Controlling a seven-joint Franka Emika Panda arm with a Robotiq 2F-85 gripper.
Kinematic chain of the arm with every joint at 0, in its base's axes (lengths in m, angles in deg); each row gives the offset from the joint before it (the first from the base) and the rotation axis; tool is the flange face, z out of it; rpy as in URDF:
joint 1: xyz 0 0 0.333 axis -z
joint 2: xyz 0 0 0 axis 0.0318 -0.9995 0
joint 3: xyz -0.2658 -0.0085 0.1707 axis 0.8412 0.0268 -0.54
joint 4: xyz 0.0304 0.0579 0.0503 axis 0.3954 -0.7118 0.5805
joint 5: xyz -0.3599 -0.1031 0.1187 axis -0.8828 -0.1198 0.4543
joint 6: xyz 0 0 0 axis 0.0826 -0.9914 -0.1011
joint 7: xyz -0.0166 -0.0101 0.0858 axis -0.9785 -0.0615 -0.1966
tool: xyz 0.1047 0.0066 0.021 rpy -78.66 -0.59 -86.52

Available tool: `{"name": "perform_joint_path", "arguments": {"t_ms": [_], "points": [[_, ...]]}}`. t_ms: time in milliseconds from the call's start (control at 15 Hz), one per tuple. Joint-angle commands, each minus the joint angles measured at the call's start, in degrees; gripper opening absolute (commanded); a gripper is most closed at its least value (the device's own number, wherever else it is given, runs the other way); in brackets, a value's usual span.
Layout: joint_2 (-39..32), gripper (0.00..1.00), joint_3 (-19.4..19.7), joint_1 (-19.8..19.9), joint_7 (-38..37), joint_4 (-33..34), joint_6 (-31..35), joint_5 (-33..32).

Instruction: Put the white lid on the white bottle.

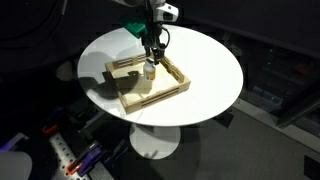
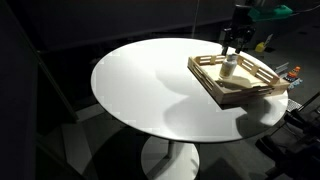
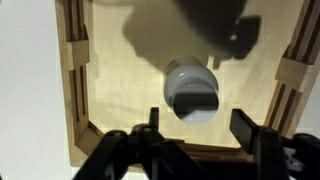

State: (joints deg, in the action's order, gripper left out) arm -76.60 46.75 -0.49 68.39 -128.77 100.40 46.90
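The white bottle (image 1: 148,71) stands upright inside the wooden tray (image 1: 128,98) on the round white table; it also shows in an exterior view (image 2: 229,66). In the wrist view I look down on its round white top (image 3: 190,82), partly in shadow. No separate white lid shows on the tray floor or the table; I cannot tell whether it sits on the bottle. My gripper (image 1: 152,55) hangs just above the bottle, also in an exterior view (image 2: 232,48). In the wrist view its fingers (image 3: 198,125) are spread apart and empty.
The tray's raised wooden walls (image 3: 72,70) surround the bottle on all sides. The tray (image 2: 215,90) lies near the table's edge. The white tabletop (image 2: 140,85) stretches out beside it. Small coloured items (image 2: 293,72) lie beyond the table edge. The surroundings are dark.
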Motion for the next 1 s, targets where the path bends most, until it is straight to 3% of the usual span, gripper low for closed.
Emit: {"name": "perform_joint_path", "arguments": {"t_ms": [0, 933], "points": [[1.6, 1.0, -0.7, 0.4, 2.0, 0.7, -3.6, 0.5], [5.5, 1.0, -3.8, 0.7, 9.0, -2.4, -4.2, 5.0]]}}
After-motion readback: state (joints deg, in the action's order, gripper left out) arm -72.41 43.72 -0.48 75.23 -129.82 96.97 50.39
